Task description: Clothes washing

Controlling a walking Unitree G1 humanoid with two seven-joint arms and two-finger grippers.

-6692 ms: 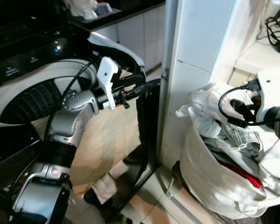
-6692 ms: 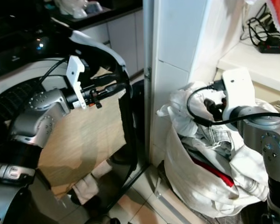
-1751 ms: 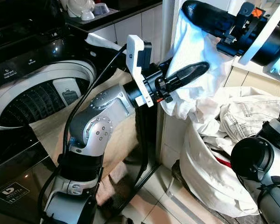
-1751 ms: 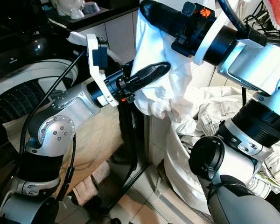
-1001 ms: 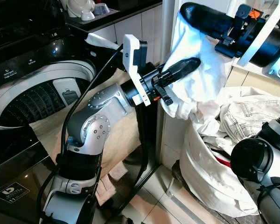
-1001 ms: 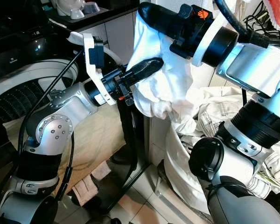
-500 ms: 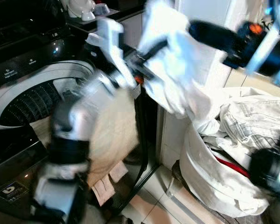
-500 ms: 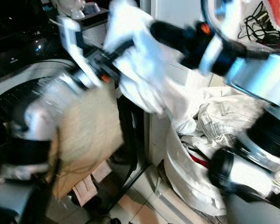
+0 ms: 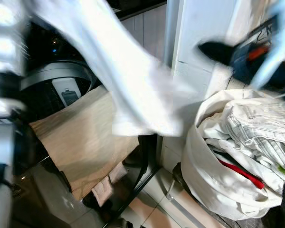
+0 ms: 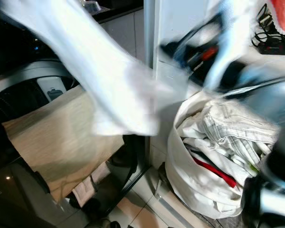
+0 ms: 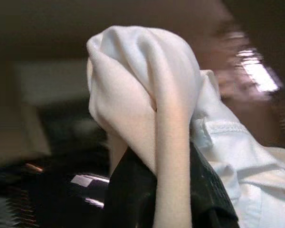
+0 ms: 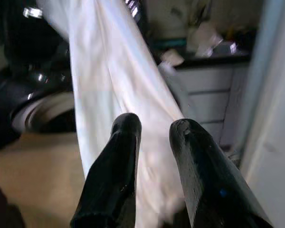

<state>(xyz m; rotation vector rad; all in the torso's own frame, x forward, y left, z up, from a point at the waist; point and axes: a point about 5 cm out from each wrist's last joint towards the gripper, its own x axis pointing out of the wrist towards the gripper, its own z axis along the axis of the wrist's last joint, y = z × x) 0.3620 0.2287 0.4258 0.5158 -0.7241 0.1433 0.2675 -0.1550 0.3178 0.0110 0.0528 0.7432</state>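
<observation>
A white garment (image 11: 147, 95) is grasped by the left gripper (image 11: 156, 185), apparently above the washer (image 9: 61, 80). The right gripper (image 12: 154, 128), at 2 o'clock, is released.

White garment (image 9: 133, 90) midair, blurred.

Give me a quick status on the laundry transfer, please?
Left claw shut on white garment, garment blurred above the washer drum. Right claw open, off the cloth. Laundry bag full; beige cloth draped over washer front.
</observation>
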